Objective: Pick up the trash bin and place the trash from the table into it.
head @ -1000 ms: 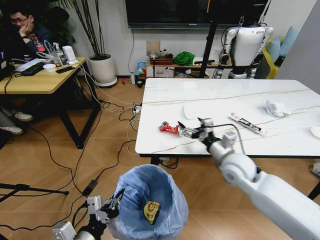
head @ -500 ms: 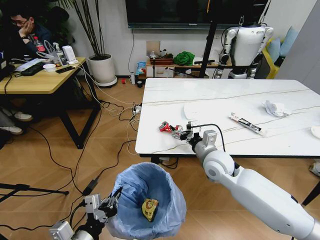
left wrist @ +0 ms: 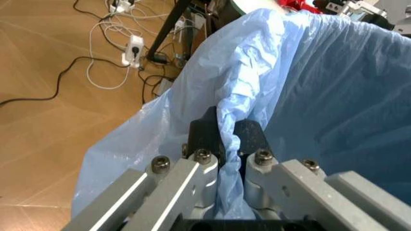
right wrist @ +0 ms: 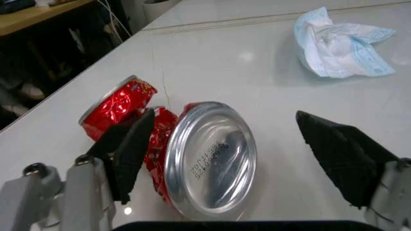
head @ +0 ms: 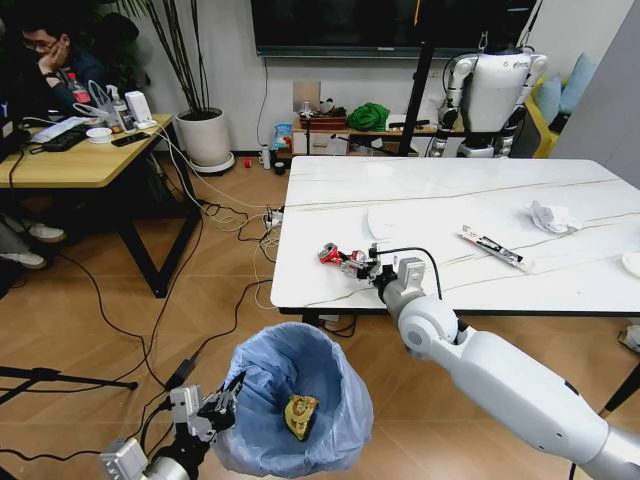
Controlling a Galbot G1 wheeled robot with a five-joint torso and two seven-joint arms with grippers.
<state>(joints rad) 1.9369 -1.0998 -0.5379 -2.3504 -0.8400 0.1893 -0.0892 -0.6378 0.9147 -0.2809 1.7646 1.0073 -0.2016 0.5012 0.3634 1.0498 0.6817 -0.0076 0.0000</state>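
Right gripper (right wrist: 241,161): fingers (right wrist: 128,149) spread wide, one on each side of the crushed red can (right wrist: 186,149), not closed on it. Can lies on its side on the table (head: 450,200), silver base toward the wrist camera, near the table's front edge (head: 345,262). Right arm reaches in from the lower right of the head view to the can (head: 372,268).

Left gripper (left wrist: 222,144): fingers (left wrist: 204,137) pinched together on the rim of the trash bin (left wrist: 308,86), the light-blue bag folded between them. Bin held low, in front of the table's near edge (head: 295,400), left gripper at its left rim (head: 215,410). Yellow crumpled wrapper (head: 299,414) lies inside the bin.

Other trash on the table: crumpled white tissue (head: 552,216) toward the far right; long thin black-white wrapper (head: 492,248) right of the can; a blue-and-white crumpled mask (right wrist: 340,43) beyond the can in the right wrist view.
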